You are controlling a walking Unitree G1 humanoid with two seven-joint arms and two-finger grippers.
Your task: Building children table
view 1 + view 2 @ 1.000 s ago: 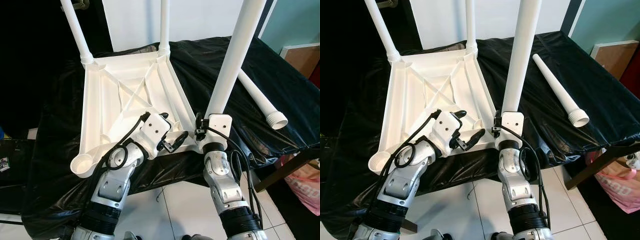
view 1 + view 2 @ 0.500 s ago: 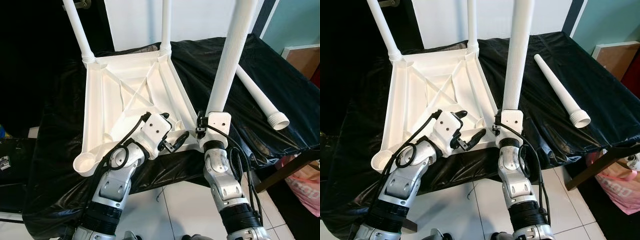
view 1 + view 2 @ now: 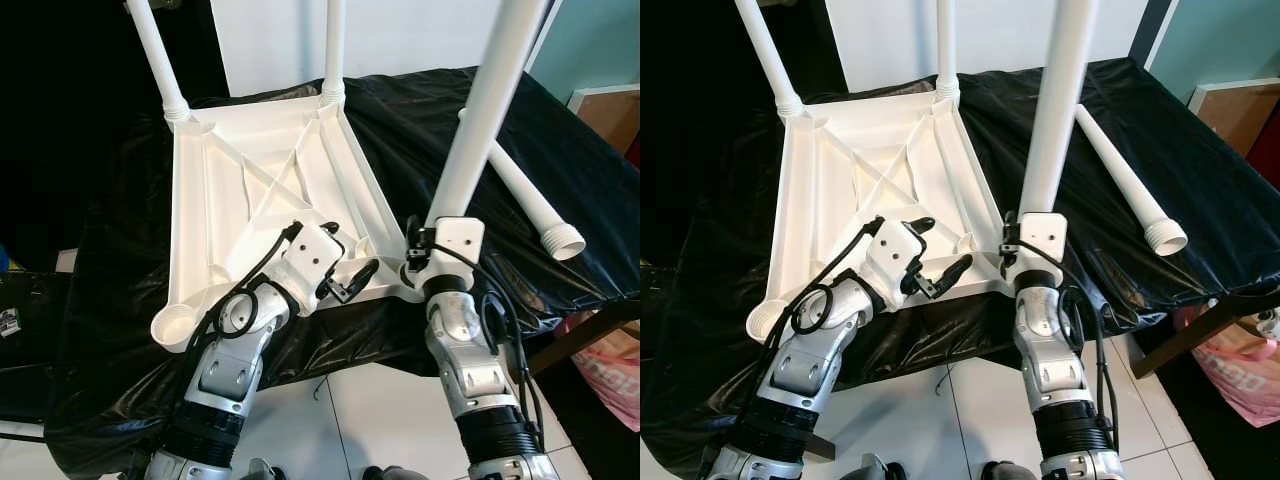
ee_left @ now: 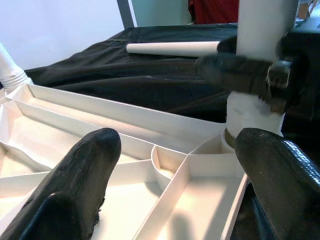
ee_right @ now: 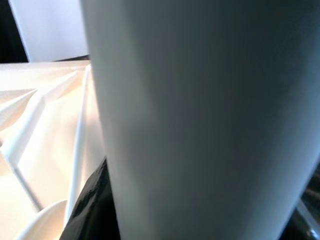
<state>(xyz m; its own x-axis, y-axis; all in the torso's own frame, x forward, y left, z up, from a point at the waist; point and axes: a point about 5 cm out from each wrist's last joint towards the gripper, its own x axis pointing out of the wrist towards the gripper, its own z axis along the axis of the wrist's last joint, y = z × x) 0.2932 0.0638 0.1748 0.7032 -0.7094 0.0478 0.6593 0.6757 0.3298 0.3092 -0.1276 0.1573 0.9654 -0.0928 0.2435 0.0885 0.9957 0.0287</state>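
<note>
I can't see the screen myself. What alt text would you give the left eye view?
An upside-down white plastic table top lies on a black-covered table, two legs already standing in its far corners. The robot's right hand holds a third leg upright at the near right corner; its open left hand rests over the top's near edge. A spare leg lies to the right.

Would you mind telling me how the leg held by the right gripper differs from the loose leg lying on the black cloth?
The held leg stands nearly upright, its lower end at the near right corner socket of the upturned tabletop; the loose leg lies flat on the black cloth, apart from the tabletop. The right gripper grips the held leg near its base; nothing touches the loose leg. Both are white tapered tubes.
</note>
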